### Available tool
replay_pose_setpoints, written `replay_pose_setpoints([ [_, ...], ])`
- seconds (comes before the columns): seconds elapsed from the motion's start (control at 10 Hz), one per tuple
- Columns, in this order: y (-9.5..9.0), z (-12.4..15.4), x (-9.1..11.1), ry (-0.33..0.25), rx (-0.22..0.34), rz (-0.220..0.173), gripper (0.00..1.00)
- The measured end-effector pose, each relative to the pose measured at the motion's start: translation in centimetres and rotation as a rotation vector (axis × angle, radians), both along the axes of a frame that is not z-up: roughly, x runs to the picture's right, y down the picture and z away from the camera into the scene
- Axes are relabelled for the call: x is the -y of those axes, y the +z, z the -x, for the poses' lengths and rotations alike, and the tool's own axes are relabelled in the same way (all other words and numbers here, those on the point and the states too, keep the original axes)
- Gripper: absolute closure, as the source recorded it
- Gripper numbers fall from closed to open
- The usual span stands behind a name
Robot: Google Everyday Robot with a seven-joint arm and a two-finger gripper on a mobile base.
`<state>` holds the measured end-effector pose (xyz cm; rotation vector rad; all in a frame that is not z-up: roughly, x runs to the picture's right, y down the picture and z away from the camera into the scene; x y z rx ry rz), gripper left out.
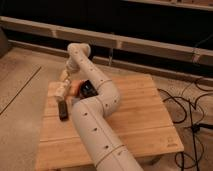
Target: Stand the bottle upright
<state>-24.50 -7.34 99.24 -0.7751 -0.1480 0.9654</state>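
The gripper point(65, 76) hangs over the far left corner of the tabletop point(145, 120) with its jaws wide and apparently empty, and the bottle point(60, 91) lies flat just on its near side, long axis roughly along the left edge.

arm point(95, 125): stretched forward, bent left at elbow | hand point(62, 87): low, far left, fingers apart

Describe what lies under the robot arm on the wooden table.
Poking out from under the arm: an orange item and a black object, both partly covered. The gripper hangs at the far left of the table, by the bottle. Whatever else lies beneath is hidden.
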Motion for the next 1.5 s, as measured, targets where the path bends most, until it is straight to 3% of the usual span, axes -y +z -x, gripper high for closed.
replay_pose_setpoints([
  [0.6, 0.4, 3.2, -5.3, -0.060, 0.079, 0.095, 0.35],
  [1.0, 0.5, 3.5, -6.3, -0.084, 0.084, 0.108, 0.35],
  [1.5, 1.2, 1.9, -6.0, -0.059, 0.038, 0.114, 0.35],
])
